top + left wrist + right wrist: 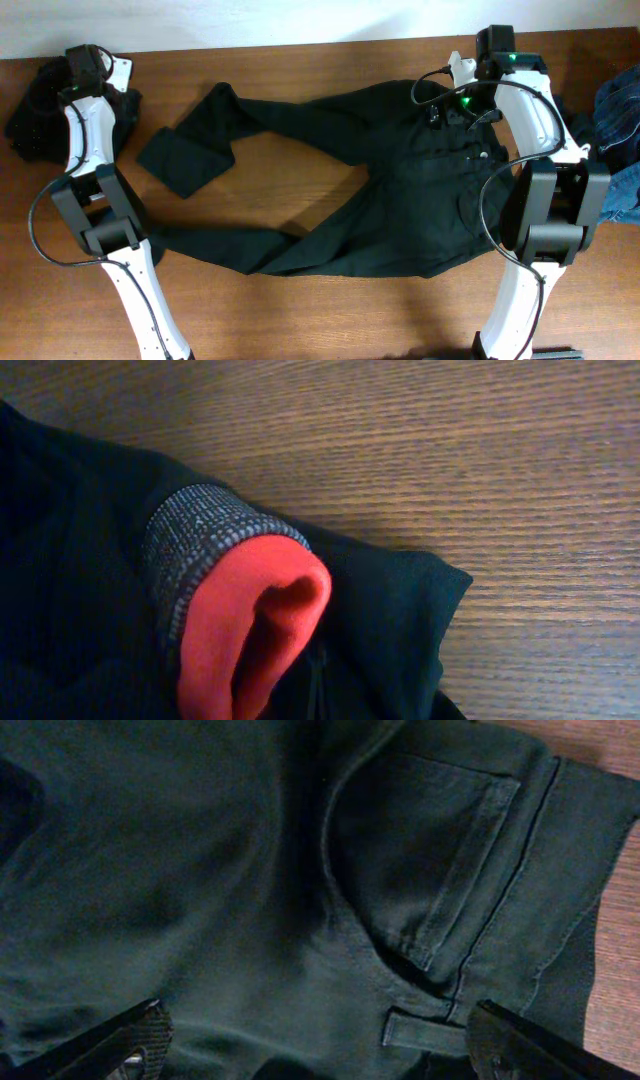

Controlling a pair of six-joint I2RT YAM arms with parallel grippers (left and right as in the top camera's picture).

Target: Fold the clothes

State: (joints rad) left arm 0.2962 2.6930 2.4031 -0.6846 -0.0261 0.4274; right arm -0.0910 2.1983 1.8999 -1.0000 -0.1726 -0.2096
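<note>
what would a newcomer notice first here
Long black jeans sprawl across the middle of the wooden table, legs trailing left. In the left wrist view, a bright red lining shows inside a black garment with a grey-speckled cuff. Blue denim lies bunched at the right edge.

From overhead, the right arm (540, 150) covers part of the waist end of the black jeans (330, 190), and the blue denim (622, 110) is cut off by the right edge. At the wrists, the right gripper (320, 1045) shows only the tips of its jaws at the bottom edge. The black garment (80, 580) with its red lining (250, 630) runs off left and below, so its kind cannot be told.
</note>
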